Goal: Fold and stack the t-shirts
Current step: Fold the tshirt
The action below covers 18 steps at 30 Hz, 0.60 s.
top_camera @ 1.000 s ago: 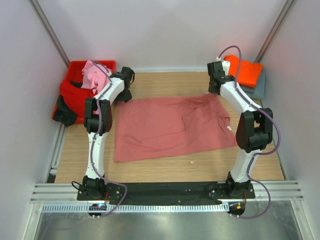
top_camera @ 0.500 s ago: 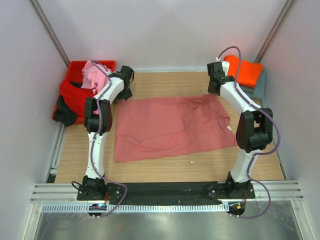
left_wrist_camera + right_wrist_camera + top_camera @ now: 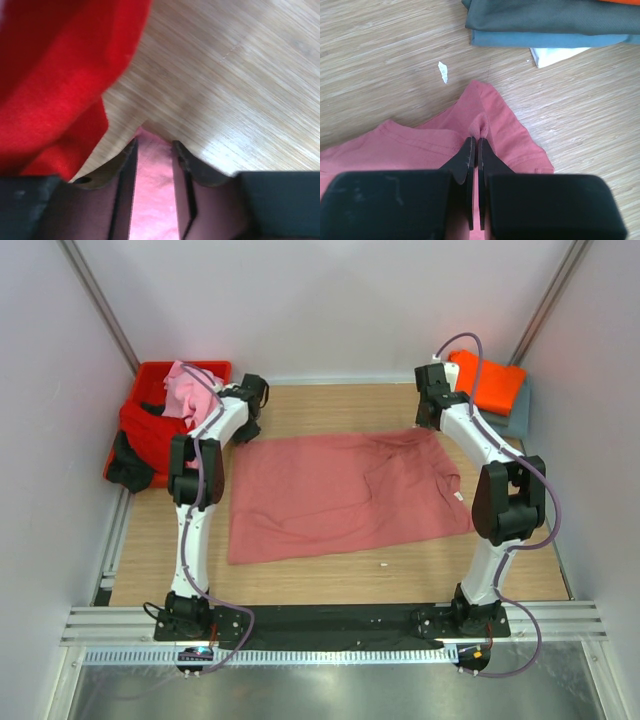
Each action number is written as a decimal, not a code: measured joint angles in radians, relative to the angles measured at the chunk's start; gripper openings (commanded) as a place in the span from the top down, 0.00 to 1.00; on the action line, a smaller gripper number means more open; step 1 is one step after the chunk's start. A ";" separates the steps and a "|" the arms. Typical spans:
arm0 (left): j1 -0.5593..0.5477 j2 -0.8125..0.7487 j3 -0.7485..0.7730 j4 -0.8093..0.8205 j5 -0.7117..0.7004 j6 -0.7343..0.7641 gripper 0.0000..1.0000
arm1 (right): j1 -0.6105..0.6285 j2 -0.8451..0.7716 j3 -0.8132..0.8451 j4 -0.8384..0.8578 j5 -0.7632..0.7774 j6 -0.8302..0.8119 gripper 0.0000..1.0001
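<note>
A dusty salmon-pink t-shirt (image 3: 340, 495) lies spread flat mid-table. My left gripper (image 3: 246, 432) is at its far-left corner. In the left wrist view that gripper (image 3: 154, 145) is open, its jaws astride the pink corner (image 3: 152, 190) with a gap still showing. My right gripper (image 3: 430, 425) is at the far-right corner. In the right wrist view it (image 3: 476, 141) is shut on a small pinched ridge of the shirt (image 3: 420, 145). An orange t-shirt (image 3: 490, 380) lies folded on a grey-blue one (image 3: 517, 418) at the far right.
A red crate (image 3: 150, 373) at the far left holds a light pink shirt (image 3: 185, 390), a red one (image 3: 145, 430) and a dark one (image 3: 125, 470). Red cloth (image 3: 50, 75) hangs close to the left gripper. A white scrap (image 3: 442, 71) lies on the wood.
The left wrist has shifted very slightly at the shirt's far-left corner. The right arm and the shirt have not moved.
</note>
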<state>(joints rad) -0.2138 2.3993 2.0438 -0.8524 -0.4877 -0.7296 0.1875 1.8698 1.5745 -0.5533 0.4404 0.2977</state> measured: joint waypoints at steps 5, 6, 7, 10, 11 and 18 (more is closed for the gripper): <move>-0.001 -0.026 -0.061 0.069 -0.002 -0.005 0.79 | -0.005 0.000 0.000 0.000 -0.002 -0.001 0.99; -0.001 -0.032 -0.074 0.084 -0.002 -0.005 0.89 | -0.005 0.000 0.000 0.000 -0.002 -0.001 0.99; -0.001 -0.036 -0.085 0.095 -0.001 -0.008 0.94 | -0.006 0.000 0.000 -0.001 -0.002 -0.001 0.99; 0.001 -0.047 -0.104 0.110 0.000 0.001 1.00 | -0.006 0.000 0.002 -0.008 -0.002 -0.001 0.99; 0.001 -0.048 -0.106 0.113 0.001 0.002 1.00 | -0.006 0.001 0.005 -0.012 -0.002 -0.001 0.99; 0.008 -0.059 -0.109 0.107 0.035 0.017 1.00 | -0.006 0.005 0.075 -0.063 -0.008 0.000 0.99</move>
<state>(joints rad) -0.2058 2.3405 1.9343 -0.7456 -0.4522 -0.7128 0.1814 1.8748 1.6497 -0.6159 0.4324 0.2974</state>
